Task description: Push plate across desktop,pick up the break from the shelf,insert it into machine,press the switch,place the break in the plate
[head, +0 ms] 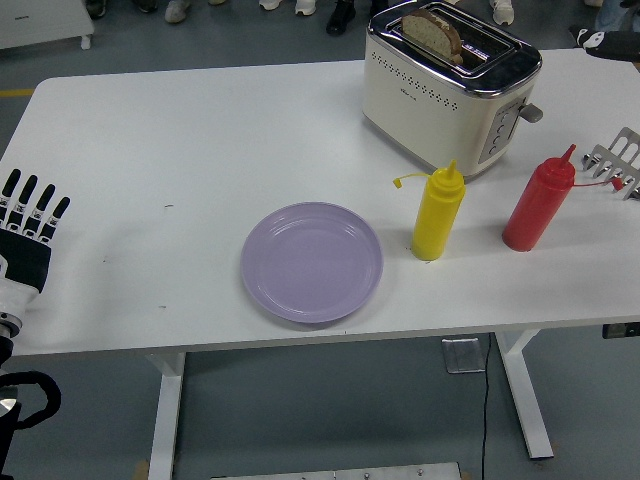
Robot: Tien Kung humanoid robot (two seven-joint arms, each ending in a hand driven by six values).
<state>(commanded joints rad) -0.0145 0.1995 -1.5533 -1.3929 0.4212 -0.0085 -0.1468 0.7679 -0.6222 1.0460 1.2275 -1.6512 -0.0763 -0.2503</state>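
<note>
A slice of bread (pixel 433 30) stands up out of the slot of the cream and chrome toaster (pixel 440 95) at the back right. The toaster's lever (pixel 530 112) is up on its right end. A lilac plate (pixel 312 262), with nothing on it, lies near the table's front middle. My left hand (pixel 28 232) rests at the left edge, fingers spread, holding nothing. Only a sliver of my right hand (pixel 612 42) shows at the top right corner, well away from the toaster.
A yellow squeeze bottle (pixel 438 212) and a red one (pixel 538 205) stand in front of the toaster. A metal rack (pixel 620 160) sits at the right edge. Feet of people show beyond the table's far side.
</note>
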